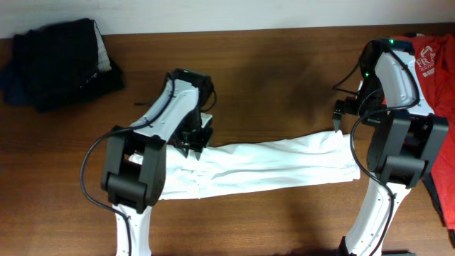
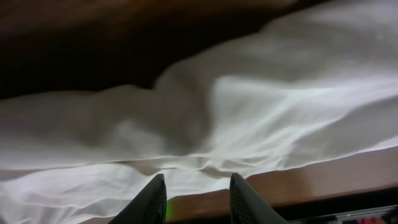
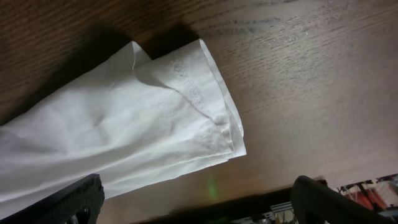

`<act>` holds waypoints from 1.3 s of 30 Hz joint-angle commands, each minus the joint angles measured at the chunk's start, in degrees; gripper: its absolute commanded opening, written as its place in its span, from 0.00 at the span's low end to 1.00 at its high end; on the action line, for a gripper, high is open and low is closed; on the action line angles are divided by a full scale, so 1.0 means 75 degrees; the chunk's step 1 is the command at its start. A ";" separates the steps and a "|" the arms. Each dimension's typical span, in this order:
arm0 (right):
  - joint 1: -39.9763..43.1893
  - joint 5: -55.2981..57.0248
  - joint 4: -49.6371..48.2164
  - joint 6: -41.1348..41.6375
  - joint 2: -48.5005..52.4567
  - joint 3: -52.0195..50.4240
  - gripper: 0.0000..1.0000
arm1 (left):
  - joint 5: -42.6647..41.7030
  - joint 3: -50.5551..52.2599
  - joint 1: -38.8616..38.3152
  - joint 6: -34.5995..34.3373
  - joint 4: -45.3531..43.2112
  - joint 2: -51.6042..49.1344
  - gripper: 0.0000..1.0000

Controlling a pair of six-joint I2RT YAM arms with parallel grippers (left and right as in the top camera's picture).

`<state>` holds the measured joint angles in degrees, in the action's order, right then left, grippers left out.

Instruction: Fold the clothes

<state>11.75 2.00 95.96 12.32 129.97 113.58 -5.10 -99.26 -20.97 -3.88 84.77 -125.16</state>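
Overhead we get even, dimmish light, the white shirt (image 1: 270, 160) glaring nearly featureless on the dark table (image 1: 284, 71). Our left wrist view is blurred, black toward eleven o'clock; the right one is crisp, cloth shadow falling toward eleven.

Count: 1 white shirt (image 1: 270, 163), spanning from left gripper (image 1: 192, 146) to right gripper (image 1: 343, 114). 1 dark clothes pile (image 1: 57, 60), well outboard of left gripper. 1 red T-shirt (image 1: 437, 64), outboard of right gripper. 2 grippers.
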 commanded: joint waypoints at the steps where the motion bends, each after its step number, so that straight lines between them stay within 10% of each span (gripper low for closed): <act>1: -0.0111 -0.0064 0.0146 0.0227 -0.1244 0.0114 0.99 | -0.0061 0.0411 0.0484 0.0154 -0.0184 0.0233 0.17; 10: -0.1020 -0.0079 -0.1661 0.1052 -0.3628 -0.2649 0.94 | -0.0892 0.1495 0.0866 0.0842 -0.1067 0.0236 0.15; 12: -0.1035 -0.0530 -0.2442 0.1087 -0.3768 -0.3654 0.83 | -0.0898 0.2116 0.1078 0.0781 -0.1874 0.0233 0.15; 16: -0.1017 -0.1320 -0.3917 0.1040 -0.3768 -0.5147 0.30 | -0.0769 0.2894 0.2017 0.0720 -0.2600 0.0233 0.15; 22: -0.1218 -0.1906 -0.4599 0.0662 -0.3768 -0.5584 0.23 | 0.0198 0.3171 0.4112 0.0233 -0.2940 0.0236 0.15; 23: -0.1411 -0.2046 -0.4800 0.0603 -0.3765 -0.5590 0.07 | 0.0201 0.3101 0.4316 0.0236 -0.2926 0.0236 0.15; 33: -0.3567 -0.1807 -0.6379 0.1029 -0.2830 -0.5639 0.05 | 0.0201 0.2926 0.4503 0.0411 -0.3101 0.0236 0.15; 39: -0.2882 -0.0784 -0.6543 0.1087 -0.2151 -0.5630 0.04 | 0.0667 0.2789 0.4520 0.0466 -0.2792 0.0236 0.15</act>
<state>-13.50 -9.52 47.05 19.75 112.62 71.90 -14.11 -78.22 11.75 -1.08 66.15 -119.72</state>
